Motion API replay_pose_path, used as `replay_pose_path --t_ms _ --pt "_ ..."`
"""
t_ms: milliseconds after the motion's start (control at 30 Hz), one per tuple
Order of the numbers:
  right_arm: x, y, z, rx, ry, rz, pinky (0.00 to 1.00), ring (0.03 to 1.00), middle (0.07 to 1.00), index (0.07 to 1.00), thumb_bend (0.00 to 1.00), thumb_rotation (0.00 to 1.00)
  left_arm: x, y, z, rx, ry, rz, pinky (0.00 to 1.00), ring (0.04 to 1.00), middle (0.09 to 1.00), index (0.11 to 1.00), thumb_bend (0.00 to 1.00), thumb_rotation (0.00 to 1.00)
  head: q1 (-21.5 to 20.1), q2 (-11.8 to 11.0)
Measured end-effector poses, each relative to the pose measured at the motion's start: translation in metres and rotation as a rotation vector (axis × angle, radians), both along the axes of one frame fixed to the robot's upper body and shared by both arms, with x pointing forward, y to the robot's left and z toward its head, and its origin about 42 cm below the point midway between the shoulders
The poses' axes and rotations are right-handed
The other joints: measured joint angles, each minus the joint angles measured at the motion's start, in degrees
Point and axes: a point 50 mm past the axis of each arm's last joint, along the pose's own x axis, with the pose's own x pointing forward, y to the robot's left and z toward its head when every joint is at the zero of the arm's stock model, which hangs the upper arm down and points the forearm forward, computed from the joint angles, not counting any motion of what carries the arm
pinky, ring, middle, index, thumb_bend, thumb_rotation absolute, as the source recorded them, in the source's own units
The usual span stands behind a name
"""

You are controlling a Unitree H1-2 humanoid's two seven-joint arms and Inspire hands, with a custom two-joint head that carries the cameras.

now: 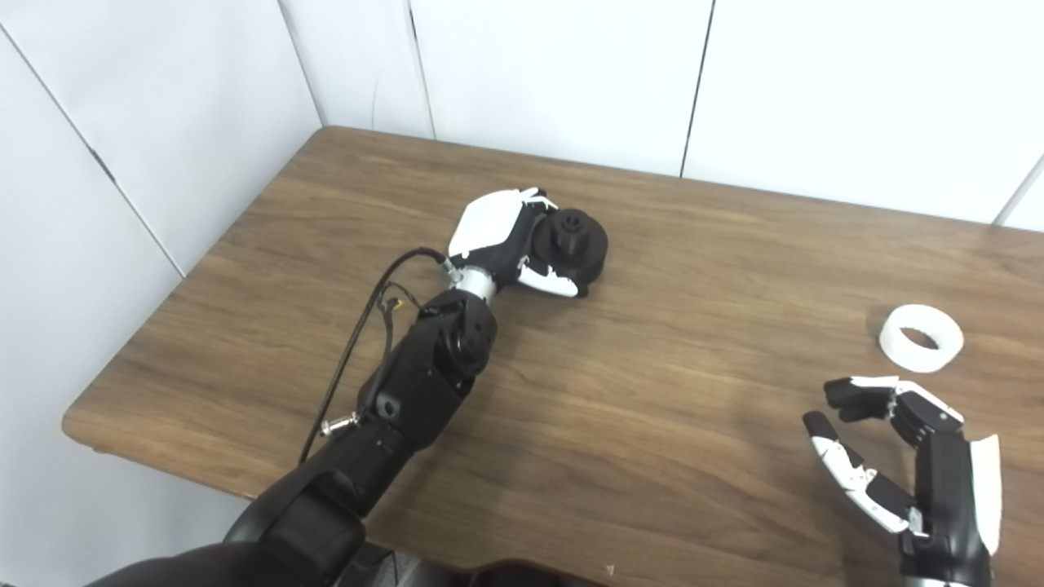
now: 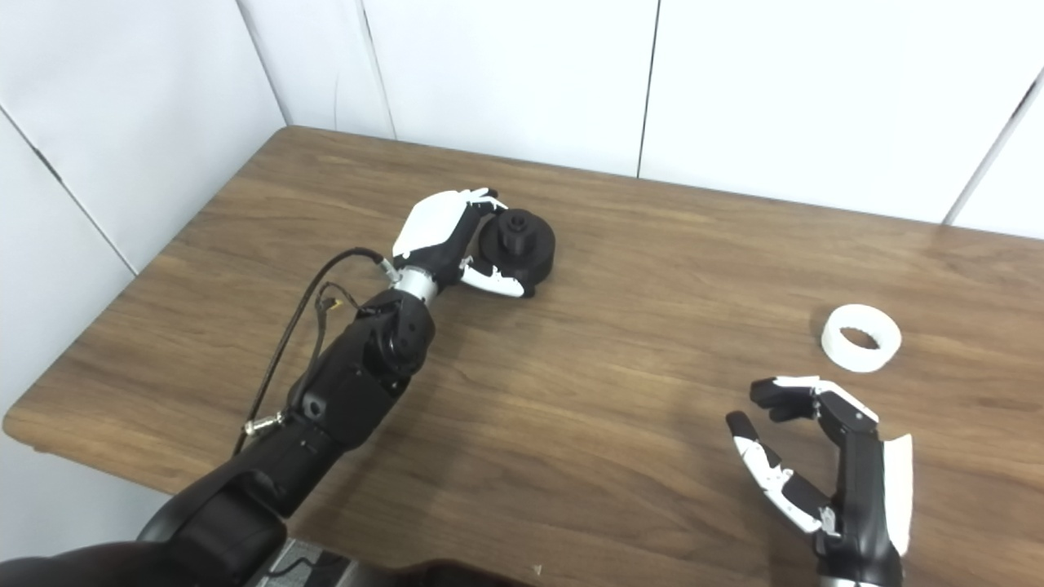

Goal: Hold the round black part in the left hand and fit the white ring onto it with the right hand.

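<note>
On the left-centre part of the wooden table (image 1: 652, 391) we see our left hand (image 1: 510, 240) wrapped around the round black part (image 1: 575, 244), which sits on the tabletop. Its thumb curls along the near side of the part, and the white back of the hand covers the part's left side. The other fingers are hidden behind the part, so we cannot make out how far they reach around it. A raised hub stands up from the middle of the part, facing upward.

Well apart, on the right side of the table, the white ring (image 1: 922, 337) lies flat with its hole facing up, touched by nothing. Just near of it hovers our right hand (image 1: 901, 456), fingers and thumb spread apart and curled slightly, holding nothing. Its wrist is cut off by the bottom edge of both views.

A black cable (image 1: 359, 342) loops along the left forearm. Behind the table stand plain white wall panels (image 1: 555, 73).
</note>
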Motion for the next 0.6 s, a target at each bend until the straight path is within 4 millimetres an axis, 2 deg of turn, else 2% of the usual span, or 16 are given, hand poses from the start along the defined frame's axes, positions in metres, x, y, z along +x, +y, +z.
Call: replay_pose_path --t_ms 233,400,600 --pt "0.0 0.0 0.0 -0.002 0.0 0.0 0.48 0.549 0.573 0.493 0.5 0.16 0.0 0.001 -0.001 -0.015 0.004 0.001 0.84 0.921 0.898 0.532 0.83 0.25 -0.26 0.09" --pt "0.0 0.0 0.0 -0.007 -0.002 0.0 0.48 0.548 0.572 0.493 0.5 0.16 -0.004 0.0 -0.001 -0.017 0.003 -0.006 0.89 0.927 0.901 0.543 0.82 0.24 -0.62 0.09" --pt "0.0 0.0 0.001 -0.007 -0.004 0.0 0.47 0.54 0.57 0.493 0.5 0.16 -0.023 -0.005 -0.005 -0.053 -0.003 -0.033 0.87 0.931 0.9 0.561 0.83 0.22 -0.62 0.09"
